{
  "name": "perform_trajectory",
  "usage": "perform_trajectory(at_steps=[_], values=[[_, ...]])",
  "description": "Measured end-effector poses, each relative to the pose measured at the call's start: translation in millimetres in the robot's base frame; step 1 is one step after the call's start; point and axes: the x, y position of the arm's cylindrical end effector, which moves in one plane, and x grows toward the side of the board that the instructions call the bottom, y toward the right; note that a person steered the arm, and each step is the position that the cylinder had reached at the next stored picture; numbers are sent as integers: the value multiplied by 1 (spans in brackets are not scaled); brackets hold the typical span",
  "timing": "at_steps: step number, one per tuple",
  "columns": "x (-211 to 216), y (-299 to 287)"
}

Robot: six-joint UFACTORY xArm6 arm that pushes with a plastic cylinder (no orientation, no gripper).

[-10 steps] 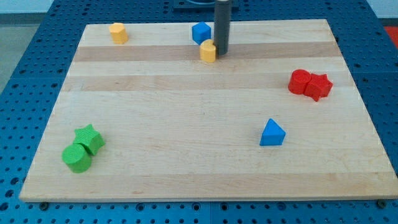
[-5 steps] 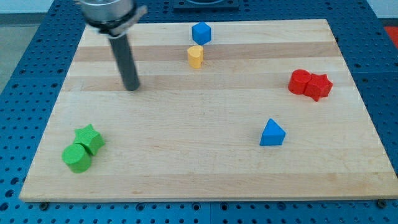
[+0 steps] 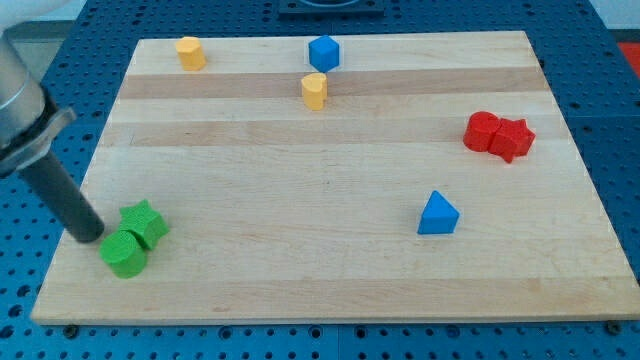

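My tip (image 3: 88,234) rests on the wooden board (image 3: 320,170) near its left edge, just left of the green pair. The green star (image 3: 146,222) and the green cylinder (image 3: 124,253) sit touching each other, and the tip is almost against the cylinder's upper left side. Far off at the view's top lie a yellow block (image 3: 190,52), a blue cube (image 3: 323,52) and a yellow heart (image 3: 314,90).
A red cylinder (image 3: 482,131) and a red star (image 3: 513,139) touch each other at the right. A blue triangle (image 3: 438,214) lies at the lower right. The board's left edge is close to the tip; blue pegboard surrounds the board.
The tip left the yellow heart, which it had nudged left, swept across the board to the lower left and now stands beside the green blocks.
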Motion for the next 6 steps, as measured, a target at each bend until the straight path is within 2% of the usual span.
perform_trajectory(at_steps=[1, 2, 5, 6], values=[[22, 8], [23, 28], [-2, 31], [-21, 50]])
